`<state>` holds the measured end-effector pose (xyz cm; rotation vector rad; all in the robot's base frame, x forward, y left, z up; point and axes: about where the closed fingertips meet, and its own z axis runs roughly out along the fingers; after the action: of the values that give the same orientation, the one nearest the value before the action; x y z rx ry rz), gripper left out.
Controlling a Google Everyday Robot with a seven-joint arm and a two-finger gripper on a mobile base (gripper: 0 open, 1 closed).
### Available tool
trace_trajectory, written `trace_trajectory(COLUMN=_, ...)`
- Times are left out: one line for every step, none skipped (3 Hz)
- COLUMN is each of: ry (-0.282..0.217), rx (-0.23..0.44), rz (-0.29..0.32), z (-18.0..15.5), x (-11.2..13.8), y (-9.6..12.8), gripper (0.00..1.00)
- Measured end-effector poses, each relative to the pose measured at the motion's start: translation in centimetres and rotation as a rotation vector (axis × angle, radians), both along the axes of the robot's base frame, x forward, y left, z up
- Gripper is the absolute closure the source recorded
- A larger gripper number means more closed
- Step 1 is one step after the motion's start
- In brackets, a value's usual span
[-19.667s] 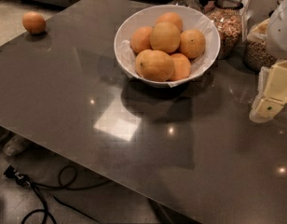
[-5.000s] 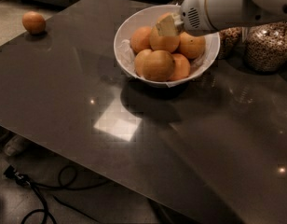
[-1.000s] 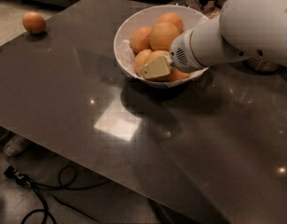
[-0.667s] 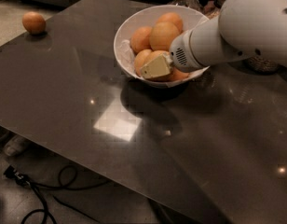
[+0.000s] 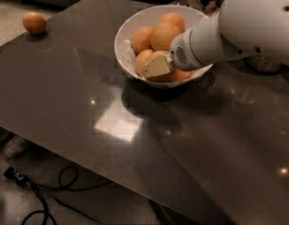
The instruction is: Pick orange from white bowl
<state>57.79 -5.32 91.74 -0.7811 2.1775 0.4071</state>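
Here, the gripper sits in the upright white bowl.

The gripper, cream and matt like plastic, sits in the near side of the white bowl. The bowl's wall around it is glossy and smooth, with crinkled white paper just left of the claw. The oranges beyond the claw have a dull, faintly sheened skin. The arm to its right has a smooth white plastic-looking shell. Below the claw, the dark table is polished and reflective.
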Motion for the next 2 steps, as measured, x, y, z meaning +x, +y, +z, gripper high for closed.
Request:
trace_trajectory(ry=0.006, rx=0.004, rz=0.002, z=-0.08, x=0.16, y=0.13, gripper=0.39)
trace_trajectory(ry=0.013, rx=0.008, rz=0.003, z=-0.15, x=0.27, y=0.22, gripper=0.58)
